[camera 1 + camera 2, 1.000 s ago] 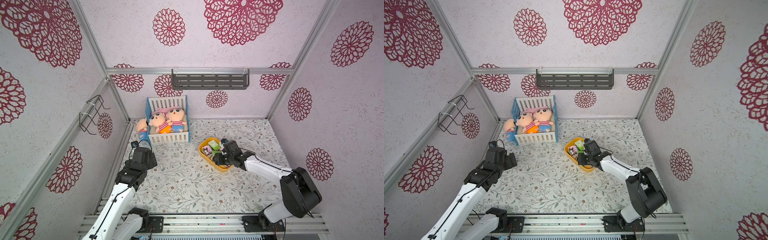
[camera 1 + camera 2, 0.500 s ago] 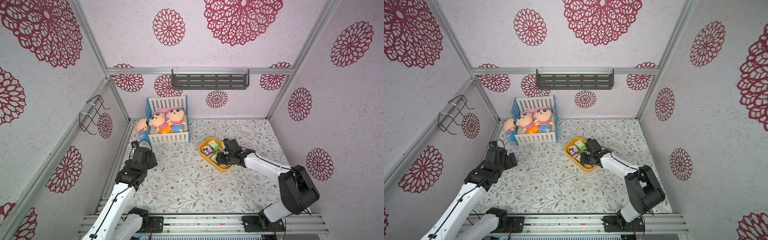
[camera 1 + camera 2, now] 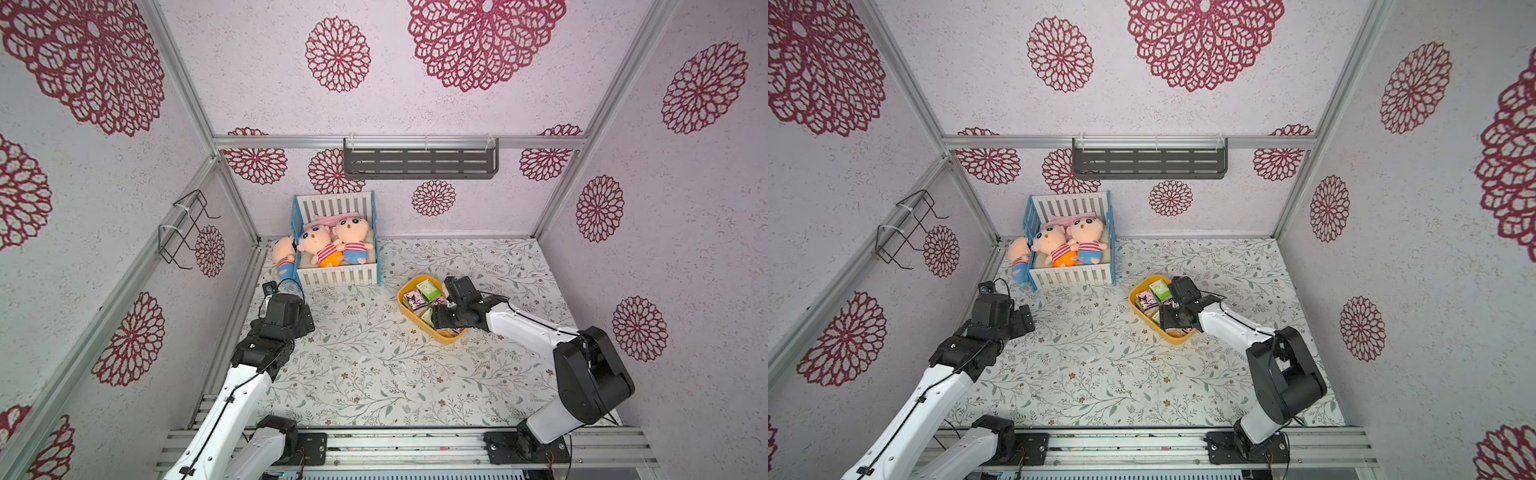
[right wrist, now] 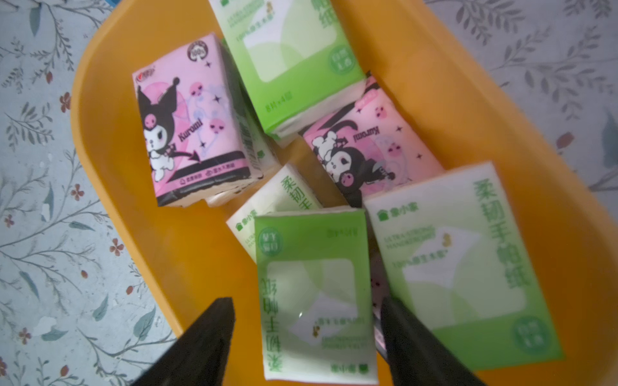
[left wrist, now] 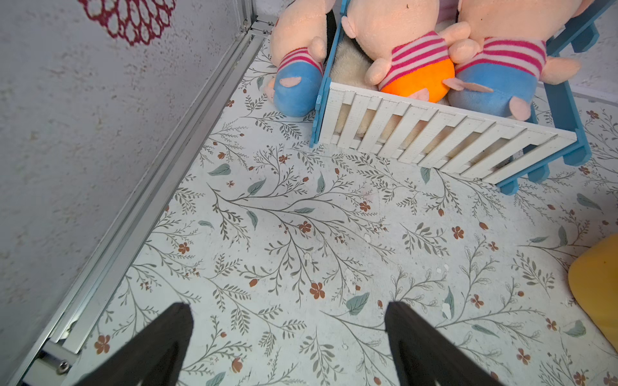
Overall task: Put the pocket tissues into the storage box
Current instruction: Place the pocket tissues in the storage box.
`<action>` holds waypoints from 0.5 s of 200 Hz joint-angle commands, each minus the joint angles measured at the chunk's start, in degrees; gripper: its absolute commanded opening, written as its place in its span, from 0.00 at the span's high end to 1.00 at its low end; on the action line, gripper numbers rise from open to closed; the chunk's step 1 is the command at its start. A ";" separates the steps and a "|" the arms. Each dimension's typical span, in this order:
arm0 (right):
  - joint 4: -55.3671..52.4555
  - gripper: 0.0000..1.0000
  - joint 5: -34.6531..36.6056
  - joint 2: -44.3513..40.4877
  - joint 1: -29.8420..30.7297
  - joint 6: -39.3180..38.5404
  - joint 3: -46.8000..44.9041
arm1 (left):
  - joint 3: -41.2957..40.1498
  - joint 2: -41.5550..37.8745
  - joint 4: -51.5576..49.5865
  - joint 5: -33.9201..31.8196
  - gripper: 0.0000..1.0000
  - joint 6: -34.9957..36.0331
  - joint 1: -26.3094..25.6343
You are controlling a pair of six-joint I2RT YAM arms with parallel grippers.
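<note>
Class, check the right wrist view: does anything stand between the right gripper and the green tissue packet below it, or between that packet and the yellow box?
Nothing visible does. The right gripper is open, with the green packet lying between its jaws, already inside the yellow box.

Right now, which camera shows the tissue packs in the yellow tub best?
The right wrist view: it looks into the yellow tub close up, with pink and green tissue packs distinct. Both top views show the tissue packs tiny, partly hidden. The left wrist view catches only the tub's edge.
</note>
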 commanded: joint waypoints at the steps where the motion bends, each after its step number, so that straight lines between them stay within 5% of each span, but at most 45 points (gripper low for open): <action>1: 0.69 0.16 1.26 -0.74 0.15 -0.50 1.87 | -0.27 0.05 1.00 0.32 0.03 -0.11 -0.43; 55: 1.88 0.01 -0.86 -6.97 0.16 -1.17 6.04 | 1.85 -0.04 1.42 -0.22 0.03 0.79 -0.21; 100: 5.84 0.01 0.42 -12.32 -0.74 -3.35 9.80 | 8.87 4.51 4.25 -2.21 0.03 7.14 1.29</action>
